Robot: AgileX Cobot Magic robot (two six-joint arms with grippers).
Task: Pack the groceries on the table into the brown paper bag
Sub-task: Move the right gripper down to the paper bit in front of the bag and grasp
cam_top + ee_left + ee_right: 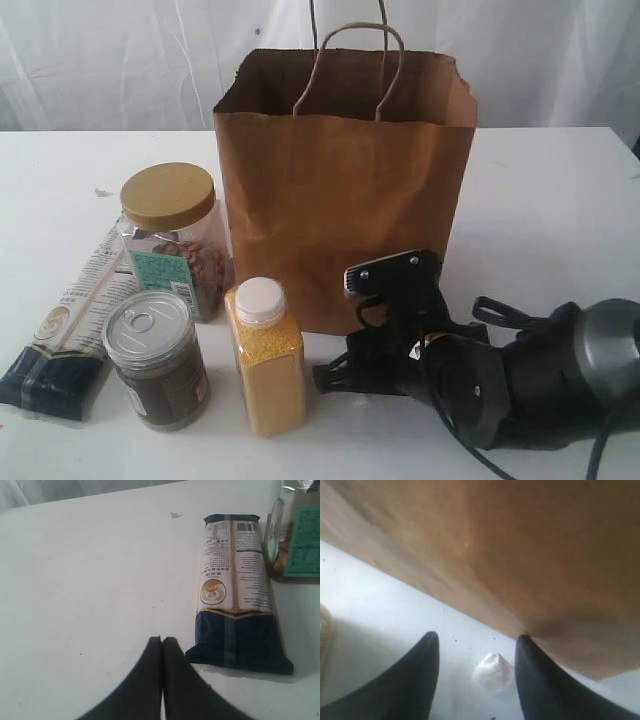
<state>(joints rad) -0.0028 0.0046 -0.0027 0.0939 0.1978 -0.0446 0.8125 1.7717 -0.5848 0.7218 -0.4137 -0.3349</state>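
Exterior view: the brown paper bag stands upright, mouth open, mid-bench. To its left is the tan-lidded clear jar. The silver-lidded dark jar and white-capped yellow bottle stand nearer the camera, and the long white-and-navy packet lies flat at far left. The right arm lies low before the bag.

Left wrist view: the left tool is fully closed and empty, beside the packet.

Right wrist view: the right tool has its jaws parted and grips nothing, close against the bag wall. A small white blurred object lies beyond the fingers and cannot be identified.
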